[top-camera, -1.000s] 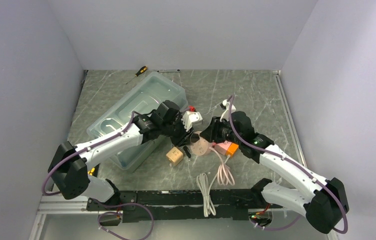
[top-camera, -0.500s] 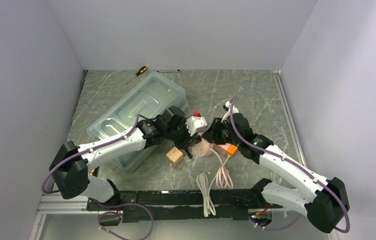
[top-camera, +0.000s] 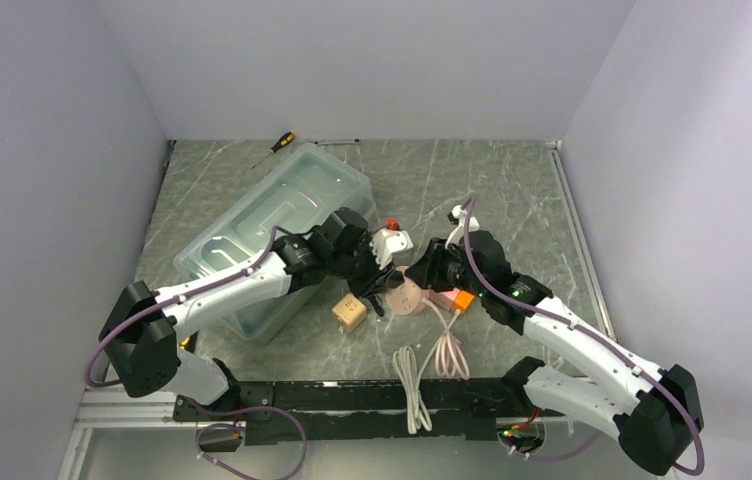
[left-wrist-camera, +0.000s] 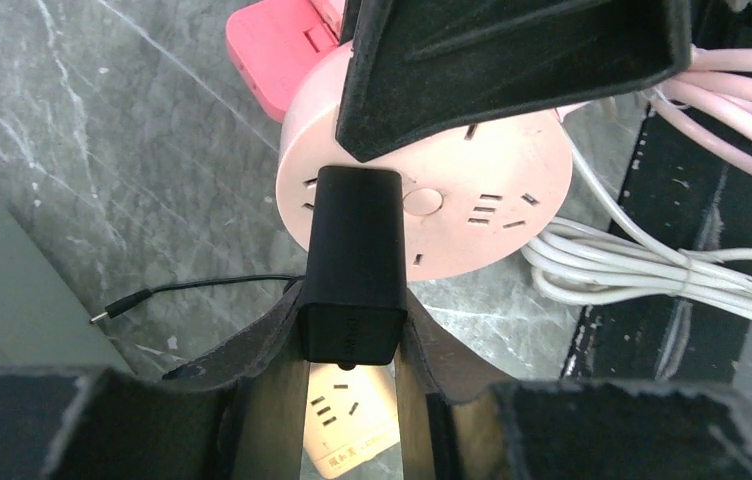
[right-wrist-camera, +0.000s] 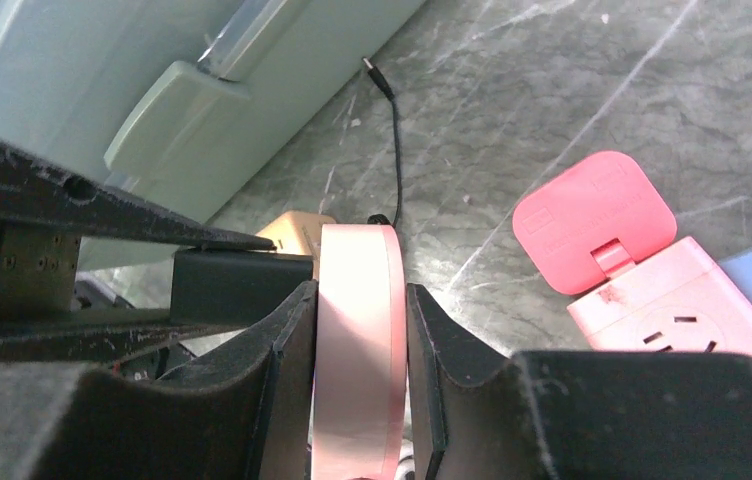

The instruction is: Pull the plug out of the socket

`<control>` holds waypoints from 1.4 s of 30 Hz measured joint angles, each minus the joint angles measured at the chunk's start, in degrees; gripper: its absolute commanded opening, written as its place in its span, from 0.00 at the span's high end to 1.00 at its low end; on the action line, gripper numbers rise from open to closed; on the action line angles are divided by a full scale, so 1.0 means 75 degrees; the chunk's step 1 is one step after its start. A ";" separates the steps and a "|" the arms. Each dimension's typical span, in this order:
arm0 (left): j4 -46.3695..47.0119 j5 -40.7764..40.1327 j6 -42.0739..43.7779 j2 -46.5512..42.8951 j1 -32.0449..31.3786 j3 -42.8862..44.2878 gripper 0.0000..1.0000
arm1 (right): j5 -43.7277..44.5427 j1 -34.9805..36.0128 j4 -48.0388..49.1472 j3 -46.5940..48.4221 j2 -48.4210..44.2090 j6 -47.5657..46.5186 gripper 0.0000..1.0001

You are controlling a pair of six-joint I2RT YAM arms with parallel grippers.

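Spread over the grey veined table (top-camera: 512, 190): clear tub (top-camera: 272, 215) at ten o'clock, screwdriver (top-camera: 278, 143) at eleven by the back edge, tan cube (top-camera: 349, 313) near centre, pink block (top-camera: 444, 297) at four, white cord bundle (top-camera: 414, 380) at six.

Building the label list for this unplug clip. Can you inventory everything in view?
black plug: 1, black, seated in round socket
round socket: 1, pale pink, table centre
power strip: 1, pink with orange end, right of round socket
cube socket: 1, tan, left of round socket
thin wire: 1, black, on table by black plug
white cable: 1 bundle, white, near edge
pink cable: 1 coil, pink, beside white cable
storage bin: 1, clear, left of centre
screwdriver: 1, black-and-yellow, far left
left end effector: 1, black, shut on black plug
right end effector: 1, black, shut on round socket
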 measured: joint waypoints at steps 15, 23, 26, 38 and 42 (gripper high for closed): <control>-0.0513 0.0997 0.0058 -0.0038 0.0405 0.0198 1.00 | -0.0901 -0.0210 0.0114 0.0000 -0.0087 -0.0615 1.00; -0.0437 0.0542 -0.0015 -0.0041 0.0294 0.0149 1.00 | 0.0472 -0.0189 -0.0807 0.0353 0.0478 0.0026 1.00; -0.0501 0.0478 -0.0032 -0.0041 0.0216 0.0149 1.00 | 0.0918 -0.0265 -0.1160 0.0353 0.0624 0.0131 1.00; -0.0688 -0.0498 -0.0137 0.0067 0.0157 0.0166 1.00 | 0.1268 -0.0265 -0.1376 0.0490 0.0017 0.0131 1.00; -0.0909 -0.0761 -0.0280 0.0425 0.0146 0.0251 1.00 | 0.1655 -0.0280 -0.1696 0.1142 -0.0023 -0.0087 1.00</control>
